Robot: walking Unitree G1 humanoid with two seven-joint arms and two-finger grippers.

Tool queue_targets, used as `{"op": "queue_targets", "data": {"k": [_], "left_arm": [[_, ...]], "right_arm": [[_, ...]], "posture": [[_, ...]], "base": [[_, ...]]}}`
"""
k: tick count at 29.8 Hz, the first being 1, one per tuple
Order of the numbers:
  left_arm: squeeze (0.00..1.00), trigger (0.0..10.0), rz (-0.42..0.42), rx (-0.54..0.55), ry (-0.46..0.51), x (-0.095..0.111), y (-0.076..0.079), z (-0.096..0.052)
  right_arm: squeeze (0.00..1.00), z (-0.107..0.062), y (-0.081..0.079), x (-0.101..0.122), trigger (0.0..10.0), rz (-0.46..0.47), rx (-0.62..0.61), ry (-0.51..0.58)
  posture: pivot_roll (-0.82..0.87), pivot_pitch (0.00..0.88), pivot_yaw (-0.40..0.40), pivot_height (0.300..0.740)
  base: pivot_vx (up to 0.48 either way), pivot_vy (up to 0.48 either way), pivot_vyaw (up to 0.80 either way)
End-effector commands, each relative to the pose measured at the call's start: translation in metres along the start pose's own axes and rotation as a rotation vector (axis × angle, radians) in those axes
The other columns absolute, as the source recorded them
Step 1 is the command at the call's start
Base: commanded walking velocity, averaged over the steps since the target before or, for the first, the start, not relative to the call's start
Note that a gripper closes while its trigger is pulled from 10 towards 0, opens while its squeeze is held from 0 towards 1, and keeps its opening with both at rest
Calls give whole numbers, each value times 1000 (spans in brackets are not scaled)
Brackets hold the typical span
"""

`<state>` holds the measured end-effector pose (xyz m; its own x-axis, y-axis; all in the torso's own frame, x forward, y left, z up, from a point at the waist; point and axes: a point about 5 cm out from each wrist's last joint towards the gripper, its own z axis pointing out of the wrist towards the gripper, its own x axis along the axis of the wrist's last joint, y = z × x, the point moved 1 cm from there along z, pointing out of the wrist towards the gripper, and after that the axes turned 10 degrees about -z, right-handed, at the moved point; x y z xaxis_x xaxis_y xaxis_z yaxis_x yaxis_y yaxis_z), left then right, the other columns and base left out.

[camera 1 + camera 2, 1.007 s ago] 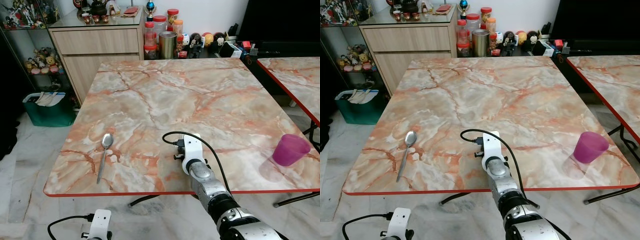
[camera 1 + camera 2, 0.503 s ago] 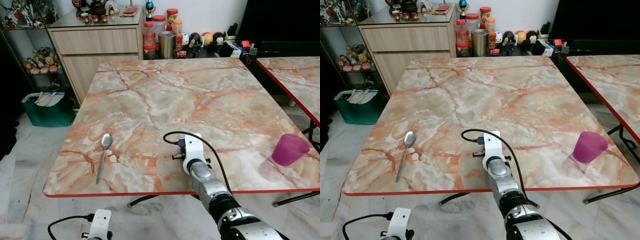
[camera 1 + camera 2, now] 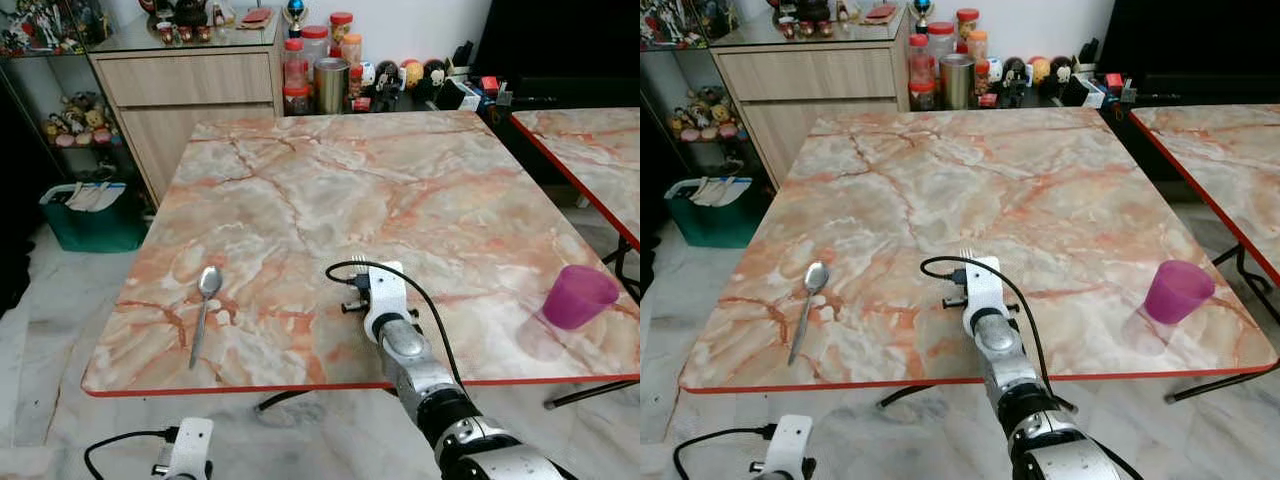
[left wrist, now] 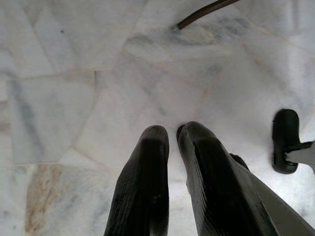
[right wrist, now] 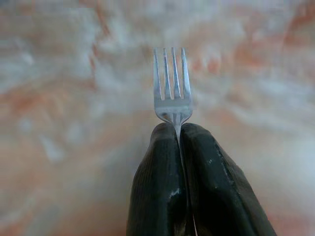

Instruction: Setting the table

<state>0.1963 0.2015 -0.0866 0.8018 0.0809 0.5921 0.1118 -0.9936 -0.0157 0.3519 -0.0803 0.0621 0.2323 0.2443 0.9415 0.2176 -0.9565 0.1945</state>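
Observation:
My right gripper (image 5: 178, 129) is shut on a silver fork (image 5: 172, 83), whose tines stick out past the fingertips. It hovers low over the near middle of the marble table (image 3: 400, 180). The fork's tines (image 3: 358, 263) peek out just beyond the white wrist mount. A silver spoon (image 3: 204, 303) lies near the table's front left edge, bowl pointing away from me. A purple cup (image 3: 578, 296) stands at the front right. My left gripper (image 4: 170, 133) hangs below the table over the floor, shut and with nothing in it.
A sideboard (image 3: 190, 85) with jars and tins (image 3: 328, 85) beside it stands behind the table. A green bin (image 3: 88, 215) sits on the floor at the left. A second marble table (image 3: 590, 150) is at the right. A table leg foot (image 4: 284, 140) rests on the floor tiles.
The right gripper has shifted slightly, and the fork's tines now show beyond the wrist mount. The spoon and cup have stayed put. The left arm has not moved.

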Motion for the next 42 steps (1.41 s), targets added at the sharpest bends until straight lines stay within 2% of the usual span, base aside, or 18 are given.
{"op": "queue_targets", "data": {"k": [1,7,15,18,42], "left_arm": [[0,10000,-6,14,-1,0,-2,0],[0,10000,-34,32,25,3,-3,0],[0,10000,-39,38,44,6,-3,0],[0,10000,-28,34,41,6,-2,0],[0,10000,-36,30,49,7,-1,0]], "right_arm": [[0,0,-4,12,10000,-4,13,70],[0,-5,-3,30,10000,-28,6,218],[0,-11,-4,45,10000,-49,7,332],[0,-14,-6,54,10000,-83,16,393],[0,-18,-6,75,10000,-97,8,473]], "posture": [[-31,0,7,740],[-35,0,6,740],[-38,0,3,740],[-44,0,7,740],[-39,0,6,740]], "base": [[0,0,0],[0,0,0],[0,0,0],[0,0,0],[0,-372,0]]}}
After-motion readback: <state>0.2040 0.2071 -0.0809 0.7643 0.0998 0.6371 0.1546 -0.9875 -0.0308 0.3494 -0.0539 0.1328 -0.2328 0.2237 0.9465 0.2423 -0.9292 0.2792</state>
